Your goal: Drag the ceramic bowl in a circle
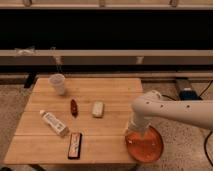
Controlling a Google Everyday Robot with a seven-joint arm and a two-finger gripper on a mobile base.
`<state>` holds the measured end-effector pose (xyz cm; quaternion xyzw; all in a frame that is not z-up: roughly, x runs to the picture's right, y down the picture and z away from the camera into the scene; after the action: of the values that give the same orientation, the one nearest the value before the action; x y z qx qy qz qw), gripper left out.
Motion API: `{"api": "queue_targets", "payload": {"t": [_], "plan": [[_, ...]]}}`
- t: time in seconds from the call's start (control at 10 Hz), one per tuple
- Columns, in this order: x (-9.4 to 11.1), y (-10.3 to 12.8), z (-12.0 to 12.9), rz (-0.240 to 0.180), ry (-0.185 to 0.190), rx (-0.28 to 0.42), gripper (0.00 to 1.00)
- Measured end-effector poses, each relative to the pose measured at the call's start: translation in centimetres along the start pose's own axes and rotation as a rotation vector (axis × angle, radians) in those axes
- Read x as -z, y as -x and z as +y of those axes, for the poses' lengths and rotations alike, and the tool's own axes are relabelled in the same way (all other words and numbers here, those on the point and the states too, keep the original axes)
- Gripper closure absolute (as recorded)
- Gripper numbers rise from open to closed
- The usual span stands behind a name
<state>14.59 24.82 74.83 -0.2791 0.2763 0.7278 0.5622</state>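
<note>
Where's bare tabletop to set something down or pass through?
Bare: back right, right of the cup; front middle, between case and bowl. Crowded: left half, around the tube. The gripper is at the bowl's back-left rim.

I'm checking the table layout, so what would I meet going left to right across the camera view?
White cup → small red object → white block → ceramic bowl, with the gripper at its far-left rim. The white tube and dark bar lie in front of others, so left out.

The ceramic bowl [148,148] sits at the near right corner of the surface [110,90], the pincer [136,131] over its far left rim; a cup [58,83] stands near the far left corner.
</note>
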Motion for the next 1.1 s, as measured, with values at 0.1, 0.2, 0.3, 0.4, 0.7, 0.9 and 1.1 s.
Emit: {"api": "queue_targets", "payload": {"t": [0.1, 0.2, 0.3, 0.4, 0.7, 0.9, 1.1], "plan": [[-0.2, -0.3, 0.3, 0.008, -0.003, 0.009, 0.38], [-0.4, -0.5, 0.6, 0.012, -0.005, 0.018, 0.38], [-0.6, -0.8, 0.9, 0.017, -0.008, 0.029, 0.38], [-0.8, -1.1, 1.2, 0.02, -0.013, 0.039, 0.38], [-1.8, -1.8, 1.8, 0.033, -0.033, 0.069, 0.38], [-2.5, -2.0, 2.1, 0.037, -0.047, 0.08, 0.38], [-3.0, -2.0, 2.0, 0.04, -0.064, 0.081, 0.38]]}}
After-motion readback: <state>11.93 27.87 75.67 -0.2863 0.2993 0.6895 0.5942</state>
